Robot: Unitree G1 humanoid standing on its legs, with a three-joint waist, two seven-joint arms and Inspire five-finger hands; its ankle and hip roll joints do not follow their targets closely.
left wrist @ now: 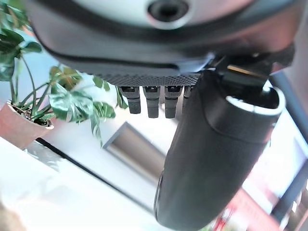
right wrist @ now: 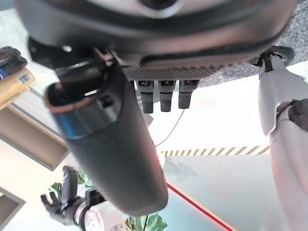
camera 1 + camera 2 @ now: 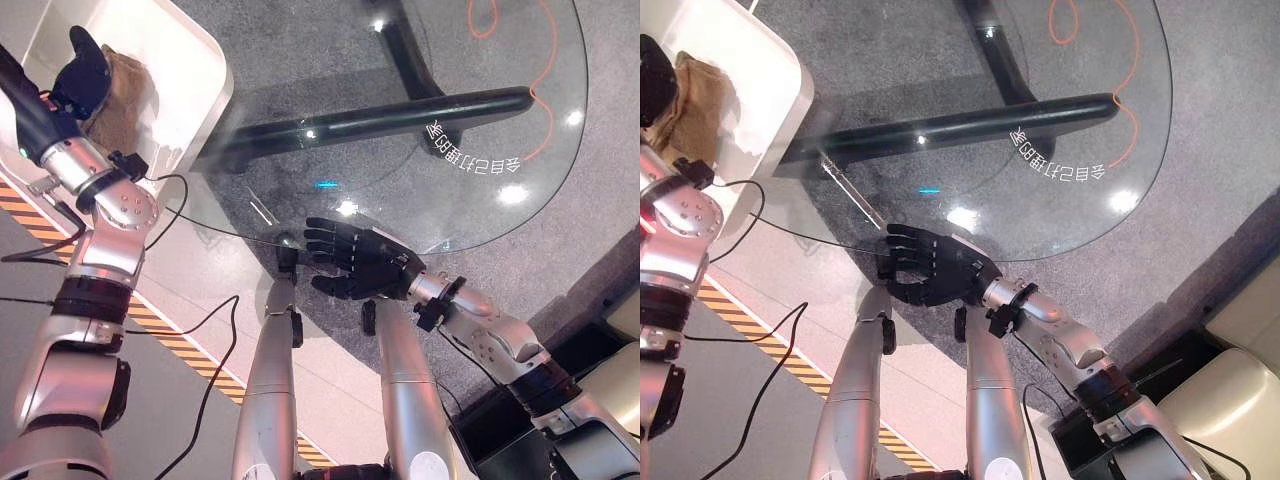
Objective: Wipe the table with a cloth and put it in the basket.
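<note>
Grey carpet is showing under the round glass table (image 3: 480, 170). At its left, the white basket (image 3: 190, 60) is holding the brown cloth (image 3: 120, 85). It looks soft and light, easy to pinch by a fold. The left hand (image 3: 82, 68) is hovering over it, fingers straight, gripping nothing. The right hand (image 3: 355, 260) is spreading flat near the table's edge, empty.

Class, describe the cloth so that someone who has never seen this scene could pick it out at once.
Start at the round glass table, then look at its left edge for the white basket on the glass. The cloth lies crumpled inside it, under the robot's left hand. It is the one soft, brown thing against the smooth white walls of the basket.
</note>
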